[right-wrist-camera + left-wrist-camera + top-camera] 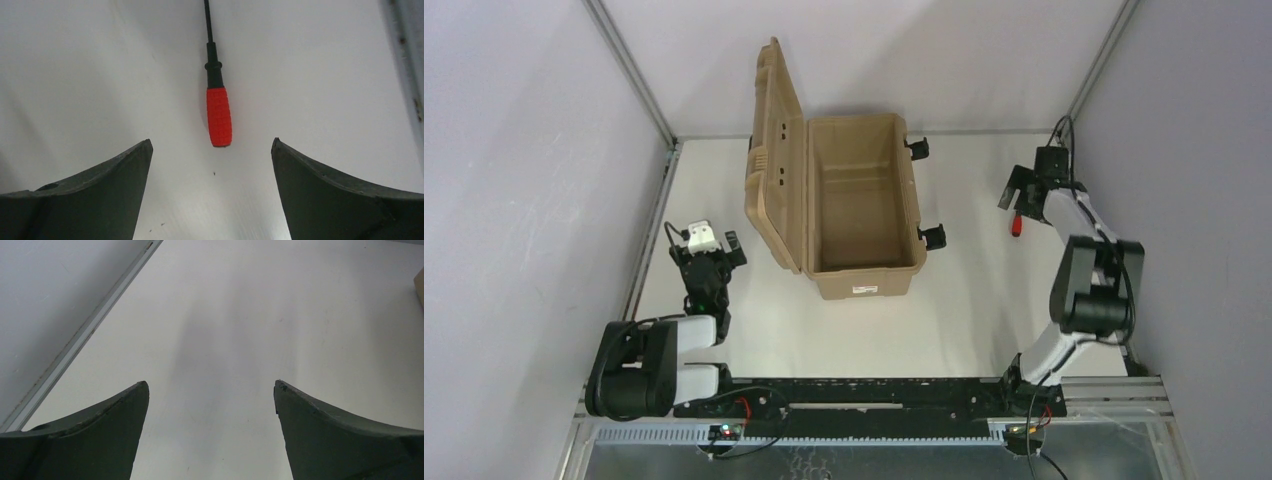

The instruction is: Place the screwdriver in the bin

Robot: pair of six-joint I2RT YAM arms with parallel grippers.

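The screwdriver [1018, 226], red handle and thin black shaft, lies flat on the white table to the right of the bin [864, 282]. In the right wrist view the screwdriver [219, 116] lies just ahead of my right gripper [211, 145], handle end nearest the fingertips and shaft pointing away. That gripper [1022, 203] is open and empty, hovering over the handle without touching it. The tan bin stands open at the table's middle, its lid [776, 170] upright on the left side. My left gripper [709, 252] rests open near the left wall, its fingers [125, 410] over bare table.
Black latches [932, 237] stick out from the bin's right side. A metal rail [649, 240] runs along the table's left edge and grey walls close both sides. A tan corner of the bin [420, 285] shows at the right of the left wrist view.
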